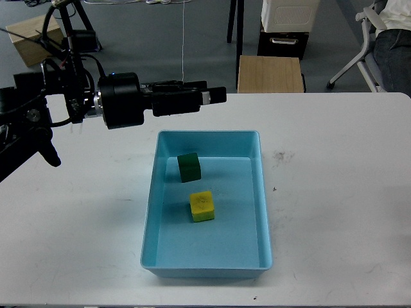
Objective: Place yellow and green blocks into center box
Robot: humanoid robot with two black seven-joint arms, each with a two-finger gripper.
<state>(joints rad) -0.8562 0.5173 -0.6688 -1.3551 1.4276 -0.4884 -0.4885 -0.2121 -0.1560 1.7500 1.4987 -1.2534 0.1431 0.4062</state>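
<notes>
While both blocks (196, 187) sit inside, the tray (264, 212) (long axis) runs away from me.

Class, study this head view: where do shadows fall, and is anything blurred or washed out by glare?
Head view: even overhead light; the left gripper casts a faint shadow on the table; the green block and yellow block are sharp in the blue tray; no strong glare.

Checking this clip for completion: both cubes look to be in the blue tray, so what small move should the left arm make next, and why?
Probably just draw the left gripper back toward its own side. The green block and yellow block both lie inside the light-blue tray, apart from each other, and the gripper holds nothing, hovering high above the tray's far edge. Nothing seems left to place.
</notes>
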